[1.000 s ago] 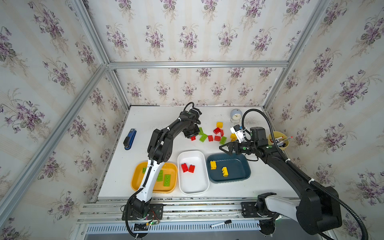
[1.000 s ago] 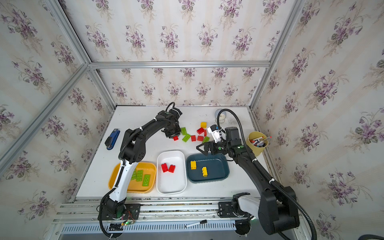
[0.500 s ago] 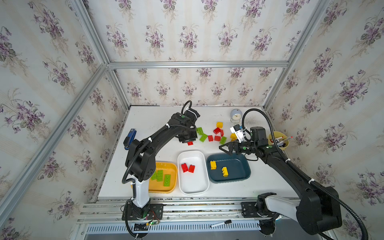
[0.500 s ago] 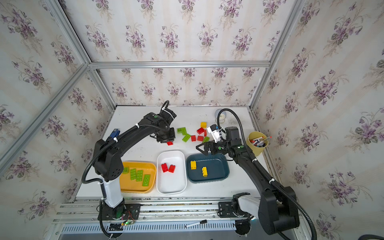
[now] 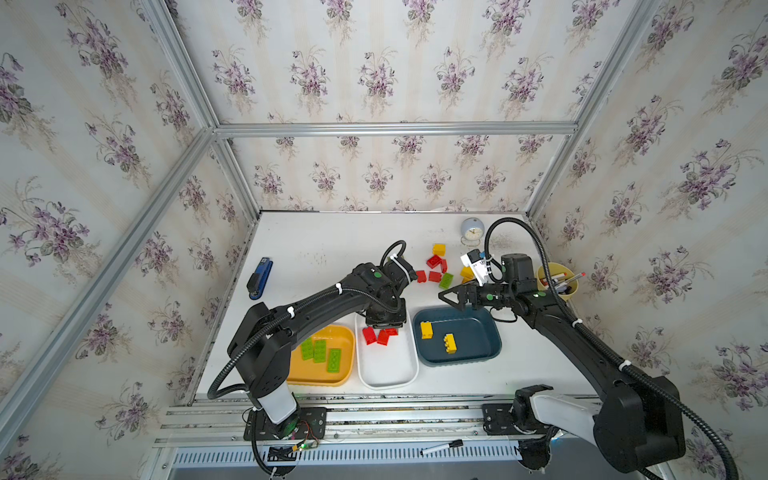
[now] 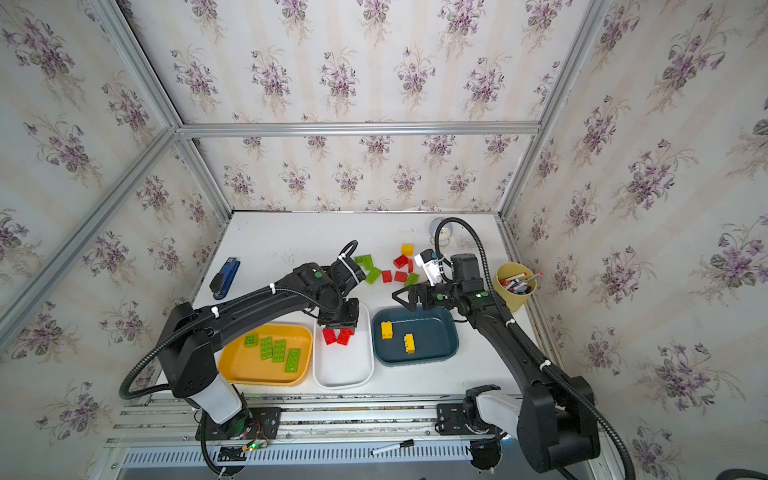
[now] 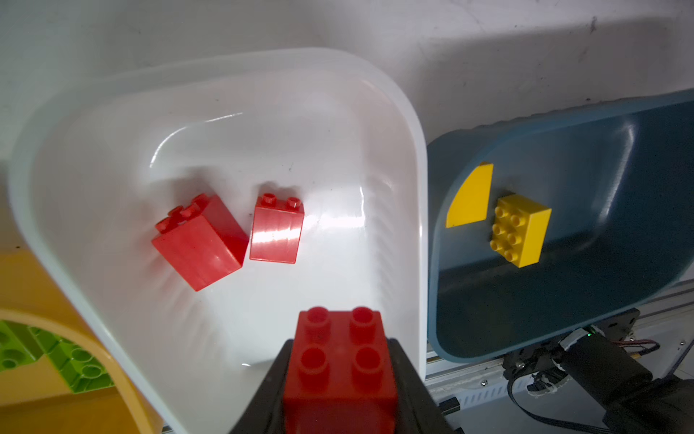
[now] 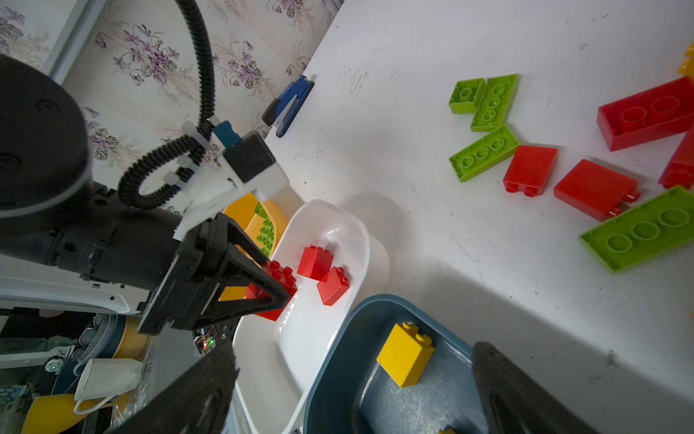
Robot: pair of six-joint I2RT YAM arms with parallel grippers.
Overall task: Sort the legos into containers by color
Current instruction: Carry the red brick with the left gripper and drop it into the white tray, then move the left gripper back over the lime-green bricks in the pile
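Note:
My left gripper (image 7: 340, 379) is shut on a red lego (image 7: 340, 360) and hangs over the far end of the white tray (image 5: 386, 380), where two red legos (image 5: 376, 336) lie. The orange-yellow tray (image 5: 345, 376) holds several green legos (image 5: 320, 351). Two yellow legos (image 5: 426, 330) lie in the teal tray (image 5: 490, 332). My right gripper (image 5: 451, 297) stands open and empty above that tray's far edge. Loose red, green and yellow legos (image 5: 434, 270) lie on the table behind the trays.
A blue stapler (image 5: 259, 277) lies at the left edge of the table. A small clock (image 5: 472, 230) stands at the back, and a pale-yellow cup with pens (image 5: 559, 282) stands at the right. A marker (image 5: 440, 447) lies on the front rail.
My left arm has swung from the loose pile at the back toward the front, carrying the red lego over the white tray. The right arm has not moved.

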